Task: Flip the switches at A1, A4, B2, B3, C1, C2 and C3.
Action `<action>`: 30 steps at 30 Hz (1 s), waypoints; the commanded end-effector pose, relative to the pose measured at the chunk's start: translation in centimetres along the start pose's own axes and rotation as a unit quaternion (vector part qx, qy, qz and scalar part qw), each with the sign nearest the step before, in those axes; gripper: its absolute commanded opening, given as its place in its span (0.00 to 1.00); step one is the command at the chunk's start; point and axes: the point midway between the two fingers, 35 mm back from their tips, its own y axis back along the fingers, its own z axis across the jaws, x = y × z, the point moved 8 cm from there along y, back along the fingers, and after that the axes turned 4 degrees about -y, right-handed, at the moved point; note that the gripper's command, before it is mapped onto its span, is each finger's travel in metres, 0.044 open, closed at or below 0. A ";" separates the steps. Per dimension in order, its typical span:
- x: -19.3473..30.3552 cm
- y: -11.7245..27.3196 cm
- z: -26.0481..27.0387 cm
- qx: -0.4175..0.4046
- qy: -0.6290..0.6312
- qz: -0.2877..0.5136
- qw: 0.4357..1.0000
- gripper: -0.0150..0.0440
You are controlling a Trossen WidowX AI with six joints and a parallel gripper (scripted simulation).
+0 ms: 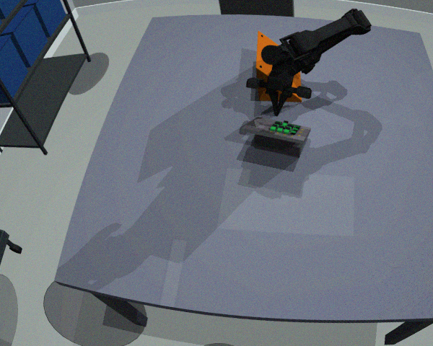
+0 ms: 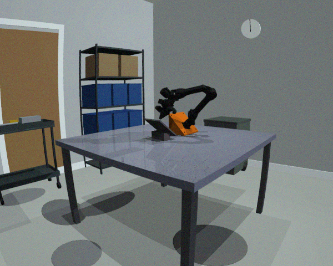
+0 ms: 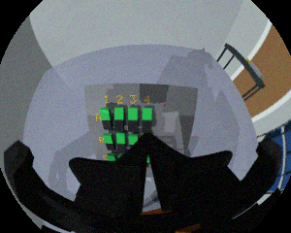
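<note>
The tilted grey switch panel [image 1: 250, 128] [image 2: 159, 124] [image 3: 186, 104] stands on a dark block. In the wrist view, all four row A switches show green on their far halves: A1 [image 3: 105, 115], A2 [image 3: 118, 114], A3 [image 3: 133, 114] and A4 [image 3: 146, 114]. B1 [image 3: 108, 139], B2 [image 3: 120, 138] and B3 [image 3: 133, 139] also show green far halves. C1 [image 3: 111, 157] shows partly, with green. The fingers hide B4 and most of C2, C3 and C4. My gripper [image 1: 276, 113] [image 2: 160, 117] [image 3: 147, 136] is shut and empty, raised off the panel near its arm-side edge.
The orange base mount [image 1: 264, 67] [image 2: 178, 121] stands on the table [image 1: 283, 275] [image 2: 189, 160] just behind the panel on the arm's side. A shelf rack [image 1: 41, 100] [image 2: 96, 86] and a cart [image 2: 26, 126] stand off the table.
</note>
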 end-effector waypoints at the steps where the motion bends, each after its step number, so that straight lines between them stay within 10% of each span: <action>1: 0.1 -0.6 -0.1 0.001 -0.005 -0.001 1.000 0.25; 30: 0.1 -2.7 -0.1 0.001 -0.005 -0.001 1.000 0.25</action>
